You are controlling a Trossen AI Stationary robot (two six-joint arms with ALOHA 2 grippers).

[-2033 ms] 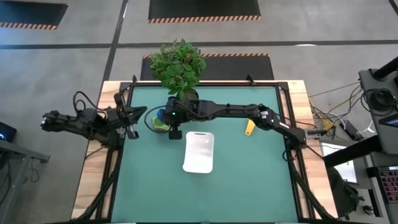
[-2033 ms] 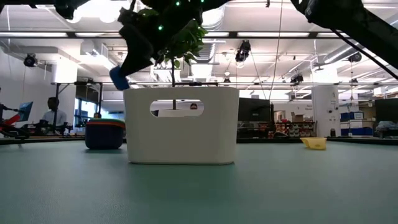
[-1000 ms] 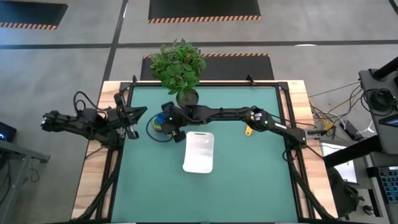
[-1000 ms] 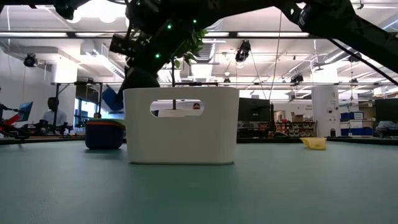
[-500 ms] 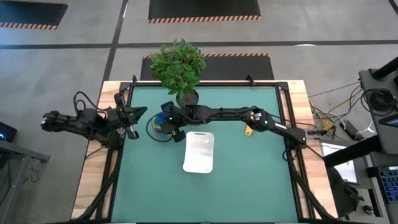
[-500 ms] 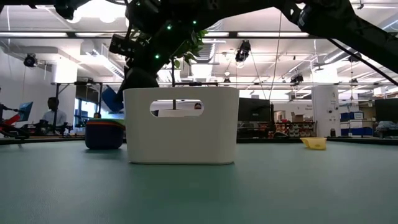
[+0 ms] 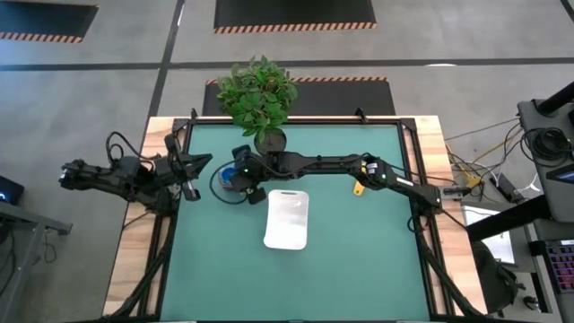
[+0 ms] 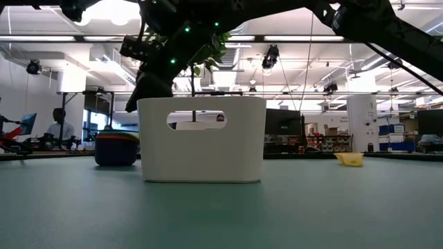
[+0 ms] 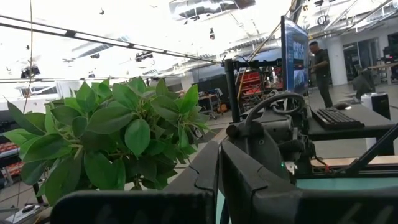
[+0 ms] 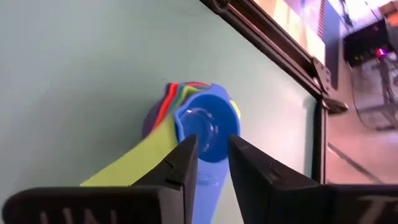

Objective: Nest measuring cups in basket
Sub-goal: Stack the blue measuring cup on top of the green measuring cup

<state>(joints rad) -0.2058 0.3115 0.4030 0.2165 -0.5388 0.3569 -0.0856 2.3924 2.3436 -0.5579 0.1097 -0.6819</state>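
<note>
- The table (image 7: 341,260) has a flat, matte green top with a pale wooden border and dark rails.
- The basket (image 7: 287,219) is a white, smooth plastic box with rounded corners. In the low view its wall (image 8: 201,145) has one oval handle slot. It stands near the middle of the table.
- A stack of measuring cups (image 10: 193,115) sits on the table beside the basket, toward the left arm. The blue cup (image 10: 207,126) is round and glossy and lies on top. Under it, edges of red, green, yellow and purple show; the exact number in the stack I cannot tell.
- One yellow cup (image 7: 360,187) lies alone, well apart from the stack.
- The right gripper (image 10: 211,160) hangs over the stack, its fingers a little apart on both sides of the blue cup's handle.
- The left gripper (image 7: 190,179) waits at the table's left edge, fingers closed.
- One leafy plant (image 7: 258,94) stands at the far edge.
</note>
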